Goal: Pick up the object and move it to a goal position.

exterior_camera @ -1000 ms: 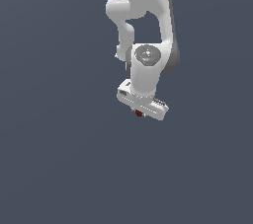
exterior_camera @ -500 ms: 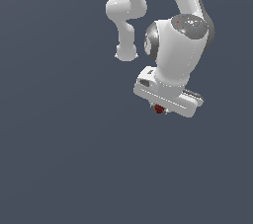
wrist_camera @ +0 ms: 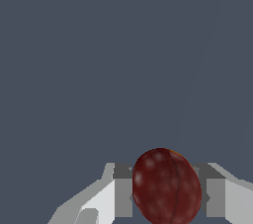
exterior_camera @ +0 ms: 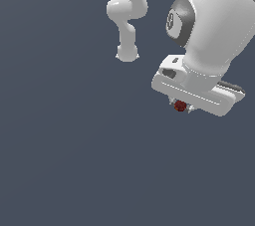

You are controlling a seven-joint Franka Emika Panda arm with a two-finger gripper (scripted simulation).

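A flat, featureless slate-grey ground fills both views, with no markings or edges to break it up. In the exterior view the white arm (exterior_camera: pixel 199 26) reaches in from the top and crowds the upper part toward the exterior view's right, its bulky wrist housing tilted over the hand. Under that housing the gripper (exterior_camera: pixel 181 107) is mostly hidden; only small bits of its fingers peek out beneath the white bar.

The object (exterior_camera: pixel 180 106), a dark red mottled lump, sits tucked just below the bar, held off the grey ground as far as this angle lets me judge. The wrist view is clearer: the object (wrist_camera: pixel 166 186) is pinched between the two grey finger pads (wrist_camera: pixel 123 191), which press against it on either side, so the gripper (wrist_camera: pixel 168 193) is clamped on it.

Nothing else stands near the gripper. The grey ground stretches open below it and toward the exterior view's left, while the arm's own elbow and base links fill the upper middle.
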